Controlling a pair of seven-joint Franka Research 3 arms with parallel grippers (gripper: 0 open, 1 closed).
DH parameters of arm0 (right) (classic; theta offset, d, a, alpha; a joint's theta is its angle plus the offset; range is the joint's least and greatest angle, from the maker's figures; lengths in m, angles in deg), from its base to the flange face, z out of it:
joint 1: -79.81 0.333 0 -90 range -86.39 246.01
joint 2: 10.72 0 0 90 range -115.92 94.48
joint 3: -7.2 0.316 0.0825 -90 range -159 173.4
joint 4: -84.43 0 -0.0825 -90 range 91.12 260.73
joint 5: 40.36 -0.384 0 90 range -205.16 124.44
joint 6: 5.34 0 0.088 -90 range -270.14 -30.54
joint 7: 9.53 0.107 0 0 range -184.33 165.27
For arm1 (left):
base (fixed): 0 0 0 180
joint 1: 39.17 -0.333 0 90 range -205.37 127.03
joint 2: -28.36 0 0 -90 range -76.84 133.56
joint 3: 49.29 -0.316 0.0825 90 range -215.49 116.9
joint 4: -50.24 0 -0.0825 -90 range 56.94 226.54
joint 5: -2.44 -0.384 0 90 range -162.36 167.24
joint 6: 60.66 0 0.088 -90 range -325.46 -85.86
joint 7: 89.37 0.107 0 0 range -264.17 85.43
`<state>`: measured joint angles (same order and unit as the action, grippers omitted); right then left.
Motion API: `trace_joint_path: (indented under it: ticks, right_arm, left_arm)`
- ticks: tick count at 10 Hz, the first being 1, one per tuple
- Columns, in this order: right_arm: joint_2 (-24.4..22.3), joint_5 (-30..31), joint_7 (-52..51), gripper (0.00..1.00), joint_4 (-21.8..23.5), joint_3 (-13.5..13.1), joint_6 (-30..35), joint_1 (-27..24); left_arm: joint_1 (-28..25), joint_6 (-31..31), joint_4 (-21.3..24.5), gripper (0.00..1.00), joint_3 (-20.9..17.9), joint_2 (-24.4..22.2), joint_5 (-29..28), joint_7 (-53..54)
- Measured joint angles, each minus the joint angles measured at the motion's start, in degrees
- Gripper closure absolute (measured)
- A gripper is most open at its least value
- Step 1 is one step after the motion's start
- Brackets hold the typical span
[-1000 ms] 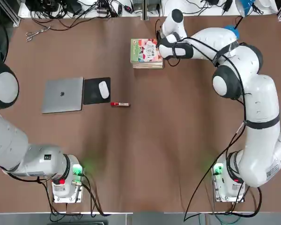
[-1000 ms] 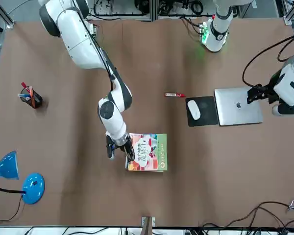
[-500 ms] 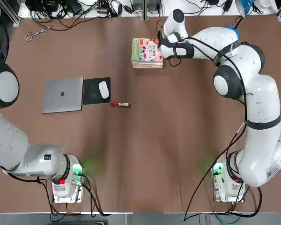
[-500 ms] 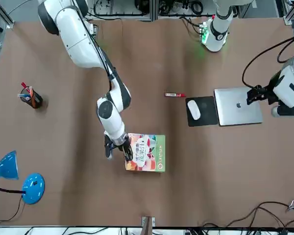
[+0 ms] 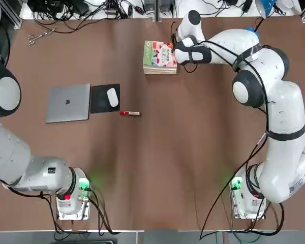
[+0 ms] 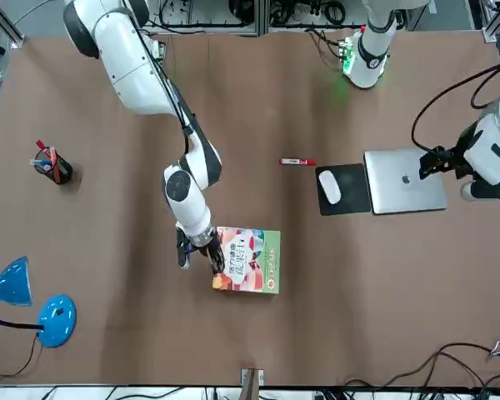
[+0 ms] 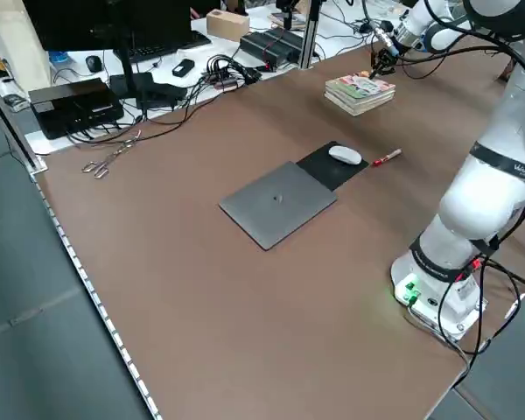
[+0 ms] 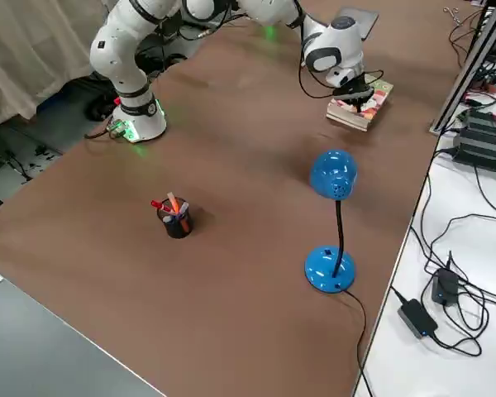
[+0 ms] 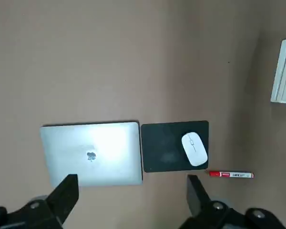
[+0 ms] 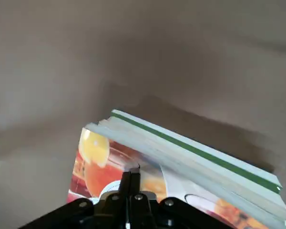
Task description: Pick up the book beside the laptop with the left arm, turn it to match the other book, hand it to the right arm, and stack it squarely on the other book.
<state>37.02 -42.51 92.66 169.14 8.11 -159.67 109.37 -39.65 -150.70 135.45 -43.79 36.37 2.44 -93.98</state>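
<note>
The colourful book (image 5: 159, 55) lies flat on top of the other book (image 5: 160, 71), of which only the page edges show beneath it, at the far side of the table. My right gripper (image 5: 174, 51) is shut, its tips resting on the book's cover at the left edge (image 10: 130, 177), as seen in the front view (image 6: 213, 257). The silver laptop (image 5: 68, 102) lies to the left. My left gripper (image 9: 131, 195) hangs open well above the laptop (image 9: 91, 153), holding nothing, at the right of the front view (image 6: 437, 160).
A black mouse pad with a white mouse (image 5: 105, 97) lies beside the laptop, a red marker (image 5: 130, 113) just in front. A blue lamp (image 6: 33, 304) and a pen cup (image 6: 50, 164) stand on the right arm's side. Scissors (image 5: 39, 35) and cables line the far edge.
The right gripper, still shut, has nudged the colourful book a little, so it sits turned slightly straighter on the stack. The left arm has not moved.
</note>
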Motion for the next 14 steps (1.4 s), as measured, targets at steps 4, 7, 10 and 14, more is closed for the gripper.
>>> trace_joint_path:
  ticks: [4, 7, 10, 14]
  right_arm:
    - [-0.19, 0.00, 0.13, 1.00, 0.36, -0.03, -0.15, 0.01]
    - [-0.33, 0.08, 0.12, 0.94, 0.62, -0.07, -0.03, 0.11]
    - [-0.46, 0.11, 0.08, 0.61, 0.67, -0.15, 0.18, 0.16]
    - [-5.54, 0.13, 0.03, 0.00, -4.57, -0.08, 14.80, 0.51]
  left_arm:
    - [-0.03, -0.05, 0.00, 0.00, -0.04, 0.02, 0.00, 0.00]
    - [-0.03, -0.75, 0.00, 0.00, -0.05, 0.07, 0.00, 0.00]
    - [0.08, -0.93, -0.36, 0.00, -0.02, 0.08, 0.00, 0.00]
    - [0.58, -1.09, -1.31, 0.00, 0.18, 0.28, 0.05, 0.00]
